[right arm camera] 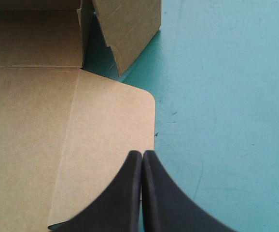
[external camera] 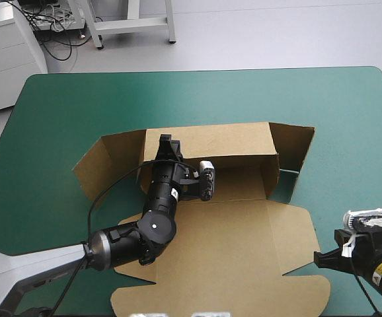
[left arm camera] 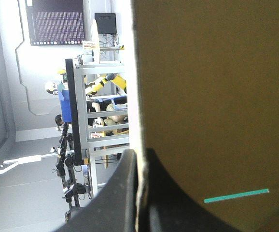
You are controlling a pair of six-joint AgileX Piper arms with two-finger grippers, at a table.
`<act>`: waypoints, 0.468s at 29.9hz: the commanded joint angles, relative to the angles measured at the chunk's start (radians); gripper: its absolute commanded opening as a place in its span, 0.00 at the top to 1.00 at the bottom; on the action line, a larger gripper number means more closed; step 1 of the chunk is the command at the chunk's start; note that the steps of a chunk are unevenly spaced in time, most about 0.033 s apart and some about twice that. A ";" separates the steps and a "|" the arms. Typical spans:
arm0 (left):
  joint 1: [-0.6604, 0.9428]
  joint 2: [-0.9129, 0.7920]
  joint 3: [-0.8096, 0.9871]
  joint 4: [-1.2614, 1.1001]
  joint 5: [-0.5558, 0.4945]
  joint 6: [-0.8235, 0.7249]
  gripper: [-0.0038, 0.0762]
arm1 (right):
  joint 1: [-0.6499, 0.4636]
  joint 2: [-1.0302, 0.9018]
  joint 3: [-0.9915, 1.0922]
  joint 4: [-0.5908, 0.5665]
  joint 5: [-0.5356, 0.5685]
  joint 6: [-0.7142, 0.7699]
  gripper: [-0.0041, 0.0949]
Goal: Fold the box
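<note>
— Teal-green table cover (external camera: 45,119) is spreading across the scene. What are the fingers doing?
— Black fingers (left arm camera: 115,203) of the left gripper (left arm camera: 138,152) are pinching nearly together, clamping the top edge of an upright wall of the cut brown cardboard box (external camera: 244,231). The right gripper (right arm camera: 142,154) is pressing its fingers together into one point, gripping nothing, hovering at the edge of a flat, round-cornered flap.
— And where is the box lying?
— It is sitting near the middle of the cover. Its far wall is standing up, with the left gripper at that wall's left end; end flaps are angling outward at both sides, and the lid panel is lying flat toward the robot.
</note>
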 commanded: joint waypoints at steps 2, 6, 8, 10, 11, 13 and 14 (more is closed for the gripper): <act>-0.004 -0.028 -0.029 0.013 0.047 -0.010 0.99 | -0.005 0.005 -0.024 -0.009 -0.056 -0.027 0.86; -0.004 -0.028 -0.029 0.021 0.054 -0.010 0.99 | -0.005 0.005 -0.024 -0.005 -0.056 -0.045 0.56; -0.004 -0.028 -0.029 0.034 0.054 -0.010 0.99 | -0.005 0.005 -0.024 -0.005 -0.056 -0.045 0.43; -0.004 -0.028 -0.029 0.063 0.061 -0.010 0.99 | -0.005 0.005 -0.024 -0.005 -0.056 -0.045 0.34; -0.004 -0.028 -0.029 0.076 0.065 -0.010 0.99 | -0.005 0.005 -0.024 -0.005 -0.058 -0.039 0.32; -0.004 -0.028 -0.029 0.115 0.086 -0.010 0.99 | -0.005 0.005 -0.024 -0.005 -0.060 -0.028 0.32; -0.004 -0.028 -0.029 0.132 0.096 -0.010 0.99 | -0.005 0.005 -0.024 -0.005 -0.060 -0.024 0.32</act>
